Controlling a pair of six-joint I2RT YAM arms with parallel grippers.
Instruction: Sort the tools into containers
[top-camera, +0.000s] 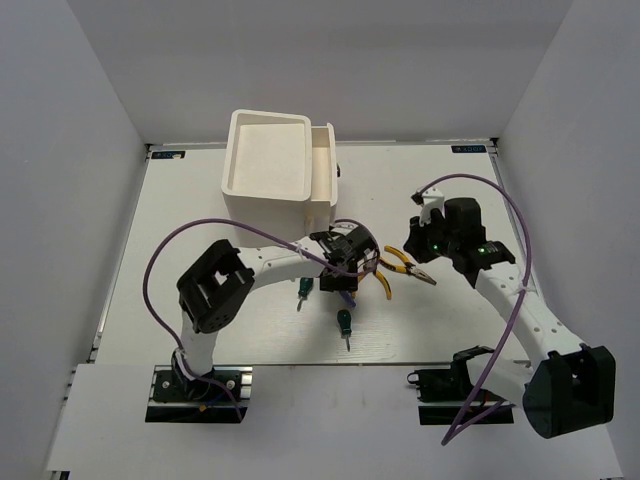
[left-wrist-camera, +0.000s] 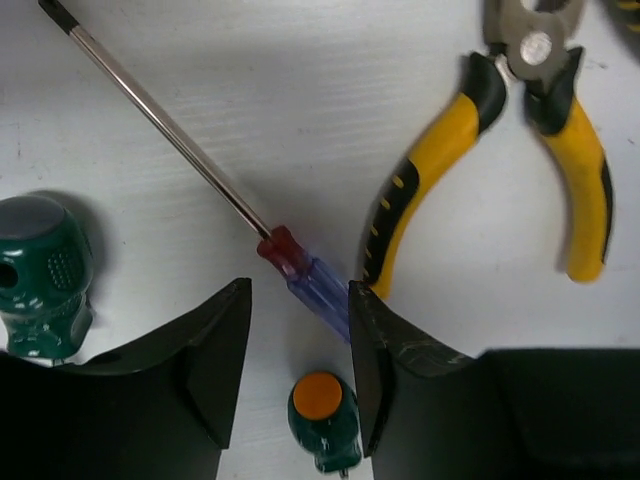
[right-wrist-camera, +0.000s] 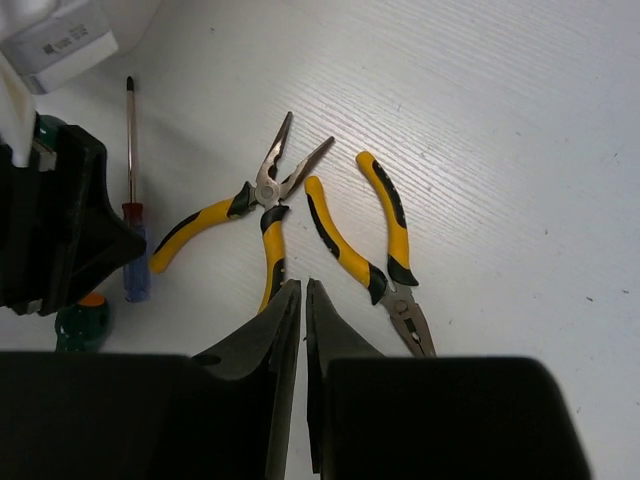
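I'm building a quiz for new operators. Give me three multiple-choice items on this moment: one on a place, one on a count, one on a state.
1. What lies between the fingers of the left gripper?
A) a pliers handle
B) the purple-handled screwdriver
C) nothing

2. How many yellow-handled pliers does the right wrist view show?
A) one
B) two
C) three

3. How is the right gripper?
A) wide open
B) clamped on a tool
C) shut, empty

Answers:
1 B: the open fingers straddle its handle.
2 B: two pairs lie side by side.
3 C: its fingers nearly meet with nothing between them.
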